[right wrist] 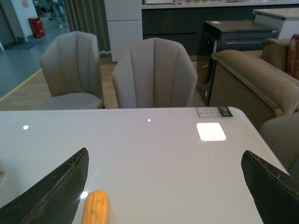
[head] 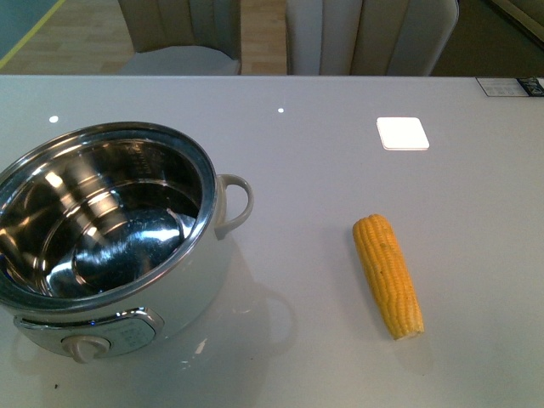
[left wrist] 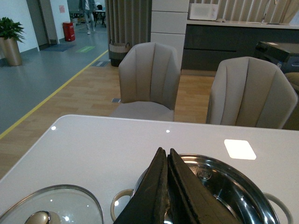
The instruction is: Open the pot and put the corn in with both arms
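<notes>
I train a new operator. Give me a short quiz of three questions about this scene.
1. True or false: the corn lies on the table, outside the pot.
2. The left gripper is: A open; B shut; C holding the corn.
3. Which task step looks already done?
Key: 1 true. 2 B. 3 Opening: the lid lies on the table, off the pot.

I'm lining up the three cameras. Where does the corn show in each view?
Front view: the corn lies on the table, right of the pot.
Left wrist view: not in it.
Right wrist view: the corn sits close by one finger of the right gripper.
Shared landmark: the white square patch on the table, in all three.
</notes>
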Available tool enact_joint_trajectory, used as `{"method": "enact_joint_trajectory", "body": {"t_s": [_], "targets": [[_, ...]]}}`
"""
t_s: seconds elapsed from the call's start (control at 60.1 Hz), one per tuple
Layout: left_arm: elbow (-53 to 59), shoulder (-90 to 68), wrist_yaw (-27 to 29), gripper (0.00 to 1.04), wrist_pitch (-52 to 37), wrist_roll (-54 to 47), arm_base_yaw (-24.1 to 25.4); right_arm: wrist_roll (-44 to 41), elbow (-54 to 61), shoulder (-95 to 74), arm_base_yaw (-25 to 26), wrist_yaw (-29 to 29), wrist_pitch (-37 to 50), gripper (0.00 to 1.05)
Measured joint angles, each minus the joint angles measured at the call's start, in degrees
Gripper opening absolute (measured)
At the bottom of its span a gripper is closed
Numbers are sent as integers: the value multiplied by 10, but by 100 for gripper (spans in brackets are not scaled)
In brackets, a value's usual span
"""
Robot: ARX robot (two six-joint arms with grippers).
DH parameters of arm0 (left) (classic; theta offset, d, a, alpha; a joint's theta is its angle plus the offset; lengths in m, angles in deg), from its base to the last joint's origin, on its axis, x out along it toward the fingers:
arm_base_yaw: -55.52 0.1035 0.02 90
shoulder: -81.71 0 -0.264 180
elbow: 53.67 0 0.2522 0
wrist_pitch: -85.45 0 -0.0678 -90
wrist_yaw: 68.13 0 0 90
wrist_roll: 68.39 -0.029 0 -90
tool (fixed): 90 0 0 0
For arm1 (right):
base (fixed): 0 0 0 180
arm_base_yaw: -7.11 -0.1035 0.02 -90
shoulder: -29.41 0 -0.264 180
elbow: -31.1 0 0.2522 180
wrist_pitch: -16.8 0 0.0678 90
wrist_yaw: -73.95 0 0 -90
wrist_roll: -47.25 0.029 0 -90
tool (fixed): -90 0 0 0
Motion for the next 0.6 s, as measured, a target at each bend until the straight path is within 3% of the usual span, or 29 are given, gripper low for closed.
{"method": "enact_joint_trajectory", "body": {"t_s": [0.117,0.2,0.549,0.599], "targets": [[0,20,0,3,21,0,0,0,0,0,0,0,0,96],[0,88,0,3,105,0,0,0,0,0,0,0,0,96],[0,112,0,3,115,0,0,0,0,0,0,0,0,96],[0,112,0,11,115,0,0,0,0,0,0,0,0,96]]}}
